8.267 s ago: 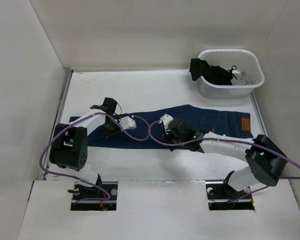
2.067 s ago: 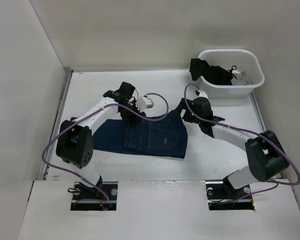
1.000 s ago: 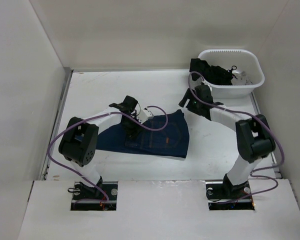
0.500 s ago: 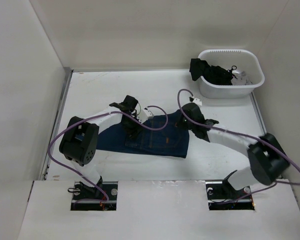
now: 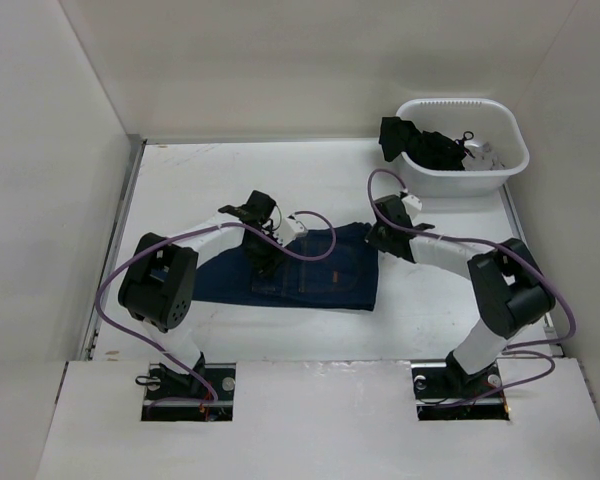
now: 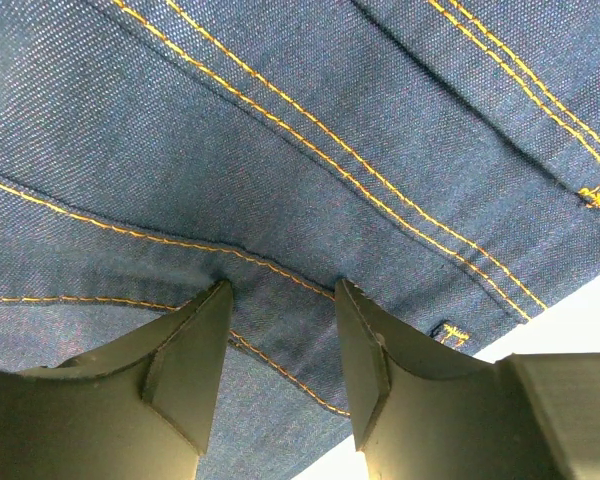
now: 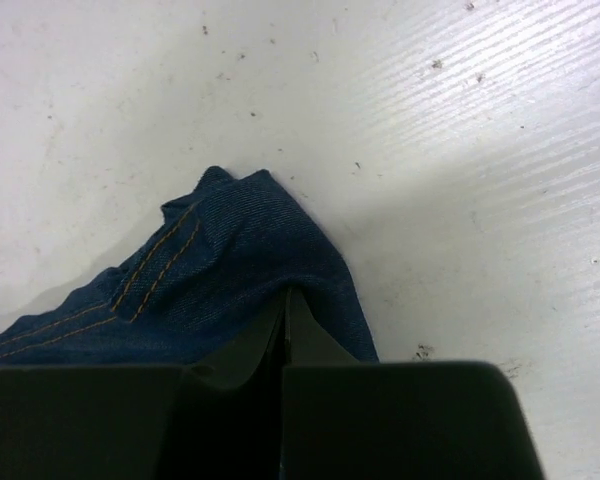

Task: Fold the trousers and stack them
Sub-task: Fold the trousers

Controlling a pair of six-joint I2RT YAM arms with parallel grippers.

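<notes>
Trousers (image 5: 320, 275) lie folded mid-desk (image 5: 210, 180). Left gripper (image 6: 282, 292): jaws spread, tips down on the denim beside an orange seam, nothing pinched. Right gripper (image 7: 285, 305): jaws clenched on the fabric's far right corner. White basket (image 5: 510, 170) with a black garment (image 5: 420, 148) sits far right.

I drive two matching arms: the left arm (image 5: 202, 232) and the right arm (image 5: 445, 255) each have slim white links between chunky black joint housings. A loose purple cable (image 5: 100, 300) runs along each one from a dark base (image 5: 180, 382), with a small white camera box (image 5: 296, 224) by the wrist. On my wrist feeds, the left gripper (image 6: 280, 290) has two matte, dark olive-grey fingers (image 6: 185, 355), wedge-shaped with flat faceted faces, while the right gripper (image 7: 285, 300) looks almost black, with plain blocky surfaces.
</notes>
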